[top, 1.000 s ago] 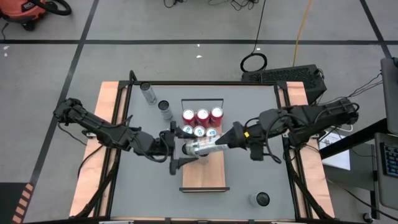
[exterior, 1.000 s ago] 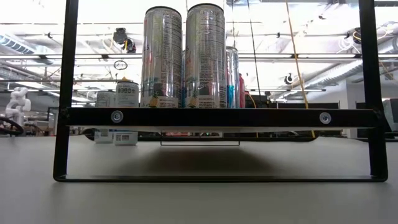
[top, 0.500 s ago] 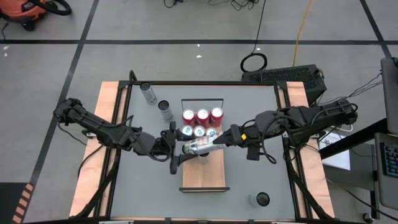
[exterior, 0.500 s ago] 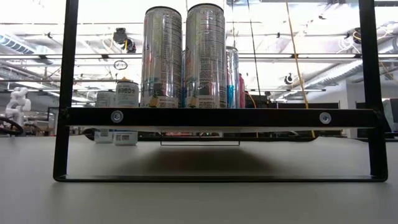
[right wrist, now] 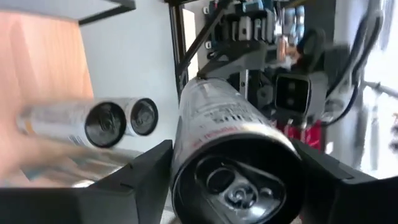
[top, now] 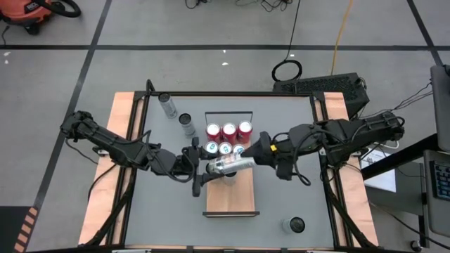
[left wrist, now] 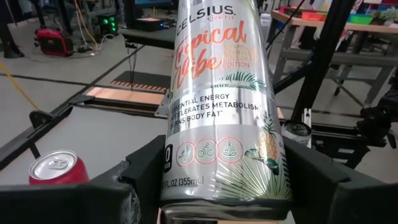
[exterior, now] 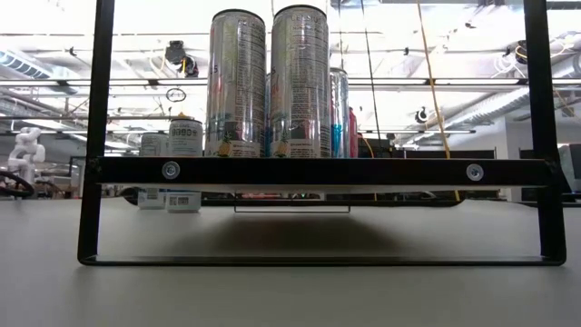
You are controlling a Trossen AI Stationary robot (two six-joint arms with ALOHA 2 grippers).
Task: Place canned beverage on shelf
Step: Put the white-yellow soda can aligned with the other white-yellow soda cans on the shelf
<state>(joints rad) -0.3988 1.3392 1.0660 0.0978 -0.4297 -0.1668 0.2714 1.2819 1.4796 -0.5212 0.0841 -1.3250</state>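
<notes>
Silver Celsius can, tropical print with pineapple art, lies tipped on its side over the shelf mid-frame in the high view, its top end toward frame right. Shelf is a long light-wood board with dark edging, raised on a black frame above the desk; black wire rail at its upper short end. Six cans stand upright by that rail: three red, three blue-topped.
</notes>
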